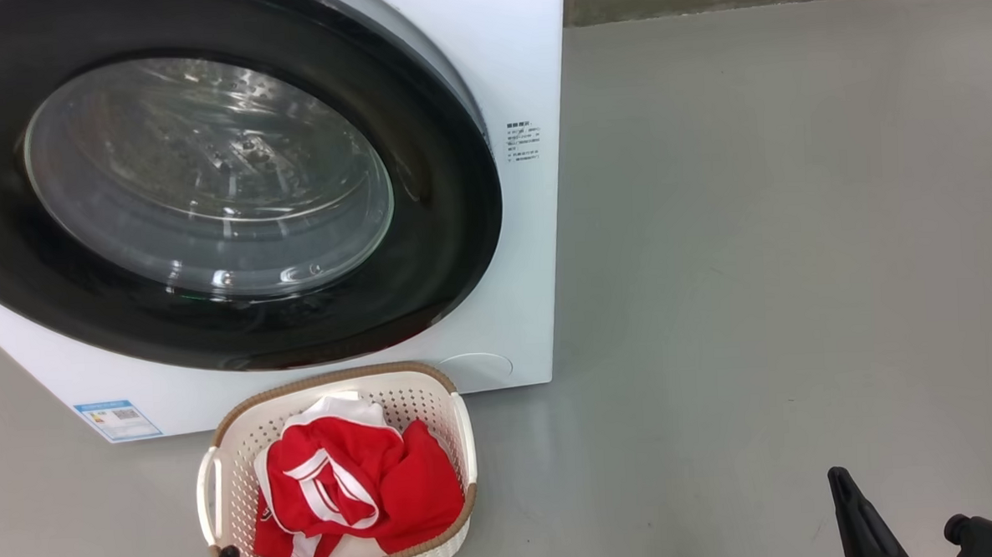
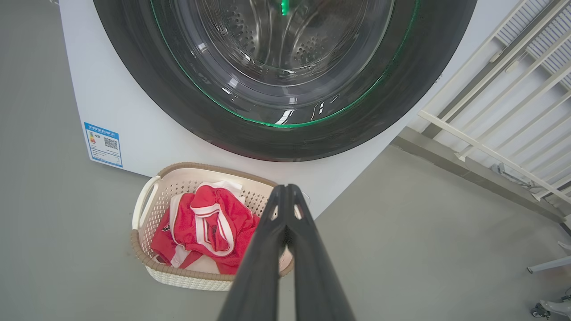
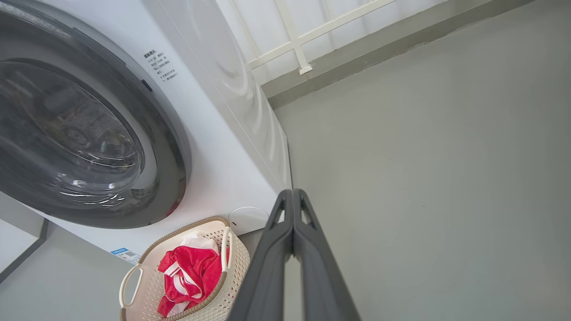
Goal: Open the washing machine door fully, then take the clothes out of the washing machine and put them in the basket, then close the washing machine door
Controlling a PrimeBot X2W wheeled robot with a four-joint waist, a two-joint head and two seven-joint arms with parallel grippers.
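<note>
Judging by the scene, the closing step seems done: the washing machine door [image 1: 207,191] is seen shut at upper left, and the clothes [image 1: 363,485] are piled in the basket [image 1: 422,403] at lower centre. The left gripper [image 2: 285,189] and the right gripper [image 3: 292,194] are clenched on nothing; probably only withdrawal is called for.

Red clothes [image 1: 363,485] in basket [image 1: 220,483]; washing machine door [image 1: 453,255] shut.

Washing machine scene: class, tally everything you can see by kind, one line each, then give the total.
Washing machine: 1
Washing machine door: 1
Basket: 1
Heap of clothes: 1
Grippers: 2, left gripper and right gripper
Total: 6
</note>
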